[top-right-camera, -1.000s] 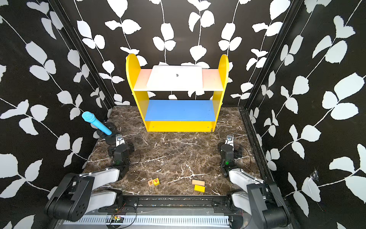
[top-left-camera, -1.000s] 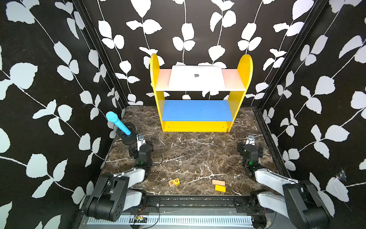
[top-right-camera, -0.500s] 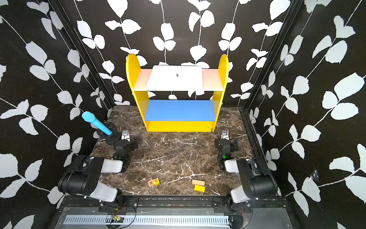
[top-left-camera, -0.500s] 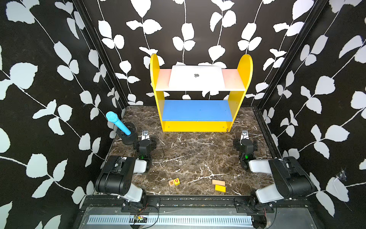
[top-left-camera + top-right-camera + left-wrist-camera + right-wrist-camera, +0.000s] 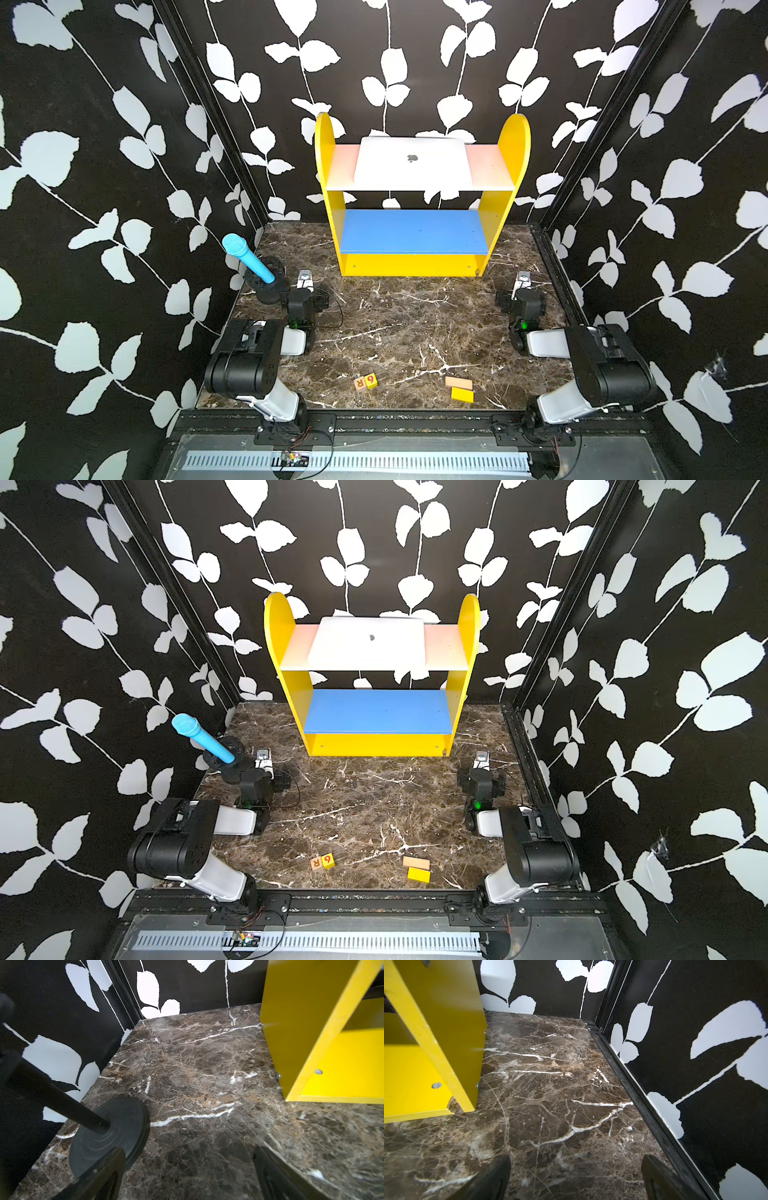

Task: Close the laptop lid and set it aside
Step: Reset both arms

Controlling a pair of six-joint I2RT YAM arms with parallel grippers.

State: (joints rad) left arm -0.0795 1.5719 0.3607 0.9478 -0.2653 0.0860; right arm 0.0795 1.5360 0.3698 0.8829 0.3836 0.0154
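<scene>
left gripper [image 5: 305, 277] and right gripper [image 5: 523, 277]: jaws spread wide, nothing held. in each wrist view only bare marble lies between the fingers [image 5: 270, 1167] [image 5: 494, 1176]. change over the last second: both grippers have advanced toward the shelf unit [image 5: 513, 166] and both elbows have risen from the front rail. the laptop [image 5: 411, 174] has not moved.

laptop position: flat on the top board [image 5: 488, 170] of the yellow shelf unit, laptop lid [image 5: 370, 654] shut, dark logo facing up. a blue lower board [image 5: 411, 230] sits beneath it. the unit stands at the rear of the brown marble tabletop [image 5: 415, 332], enclosed by black walls [image 5: 104, 187] with a white leaf pattern. a blue microphone [image 5: 245, 257] on a black stand [image 5: 266, 291] is just beside the left gripper. small blocks [image 5: 365, 381] lie near the front edge.

the laptop lies above and well beyond both grippers, laterally between them, with no contact.
</scene>
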